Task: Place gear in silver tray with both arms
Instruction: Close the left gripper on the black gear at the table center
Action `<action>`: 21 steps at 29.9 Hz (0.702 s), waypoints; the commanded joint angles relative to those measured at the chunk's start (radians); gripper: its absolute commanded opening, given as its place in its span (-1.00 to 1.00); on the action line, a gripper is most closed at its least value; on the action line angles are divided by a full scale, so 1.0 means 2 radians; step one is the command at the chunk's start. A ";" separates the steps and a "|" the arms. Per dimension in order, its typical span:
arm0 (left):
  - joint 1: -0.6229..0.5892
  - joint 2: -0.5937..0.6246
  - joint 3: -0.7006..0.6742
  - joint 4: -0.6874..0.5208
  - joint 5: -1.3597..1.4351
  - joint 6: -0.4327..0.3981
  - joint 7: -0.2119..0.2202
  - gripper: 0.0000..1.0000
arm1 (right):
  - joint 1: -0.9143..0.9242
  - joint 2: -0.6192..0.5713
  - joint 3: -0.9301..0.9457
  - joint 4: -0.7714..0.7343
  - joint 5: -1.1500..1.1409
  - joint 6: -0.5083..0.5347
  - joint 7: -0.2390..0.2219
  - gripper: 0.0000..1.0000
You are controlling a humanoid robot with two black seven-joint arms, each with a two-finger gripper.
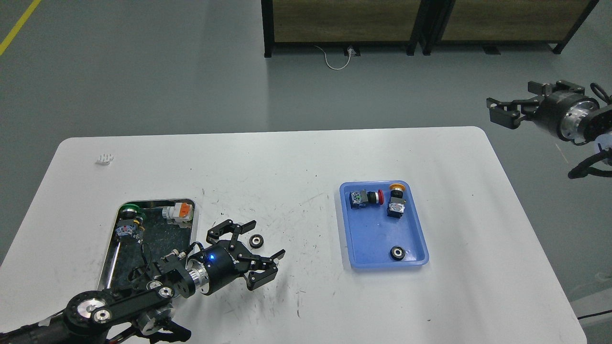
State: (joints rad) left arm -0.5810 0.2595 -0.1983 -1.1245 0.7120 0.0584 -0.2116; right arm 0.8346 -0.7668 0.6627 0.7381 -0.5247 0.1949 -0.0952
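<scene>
A small black gear (256,241) lies on the white table (296,167) between the two trays. My left gripper (260,246) is open, low over the table, its fingers on either side of the gear without holding it. The silver tray (188,227) lies at the left with a green-capped button and an orange-and-white switch in its far end; my left arm covers its near part. My right gripper (502,111) is open and empty, raised off the table's far right corner.
A blue plastic tray (420,239) at the right holds two push-button switches and a second black gear (396,252). A small white part (103,159) lies at the far left of the table.
</scene>
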 commanded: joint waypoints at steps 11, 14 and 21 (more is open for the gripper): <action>-0.006 -0.029 0.006 0.070 0.004 0.027 -0.005 0.97 | 0.000 -0.012 0.001 0.010 0.000 0.000 0.001 0.97; -0.006 -0.028 0.008 0.073 0.004 0.032 -0.013 0.97 | -0.001 -0.018 0.001 0.012 0.000 -0.001 0.002 0.97; -0.003 -0.030 0.022 0.073 0.004 0.051 -0.022 0.97 | -0.001 -0.019 0.002 0.014 0.000 -0.001 0.003 0.97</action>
State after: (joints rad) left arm -0.5887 0.2046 -0.1665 -0.9788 0.7212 0.1425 -0.2528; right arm 0.8331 -0.8048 0.6650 0.7651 -0.5247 0.1936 -0.0894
